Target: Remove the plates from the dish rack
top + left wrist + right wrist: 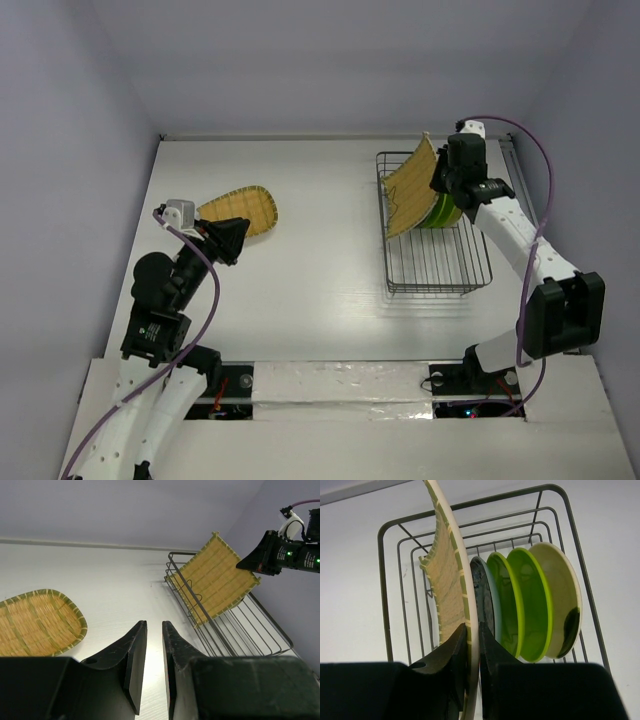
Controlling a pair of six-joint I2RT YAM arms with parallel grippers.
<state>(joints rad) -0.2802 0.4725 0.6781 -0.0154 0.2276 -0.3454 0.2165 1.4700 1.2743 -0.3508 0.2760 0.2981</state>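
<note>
The dark wire dish rack (440, 262) stands at the right. My right gripper (438, 178) is shut on the rim of the yellow grid-patterned square plate (410, 188) and holds it tilted over the rack's far left part. In the right wrist view the jaws (473, 627) pinch that plate's edge (447, 580). Behind it stand a dark-looking small round plate (482, 592), two lime-green plates (520, 600) and a cream plate with a dark patch (563, 595). The yellow oval plate (245, 210) lies flat on the table at the left. My left gripper (236, 240) is beside it, empty, with only a thin gap between its jaws.
The white table (320, 280) is walled by pale panels on the left, back and right. The rack's near half (440, 265) holds no plates. In the left wrist view the oval plate (35, 622) lies left of my fingers and the rack (250, 625) is to the right.
</note>
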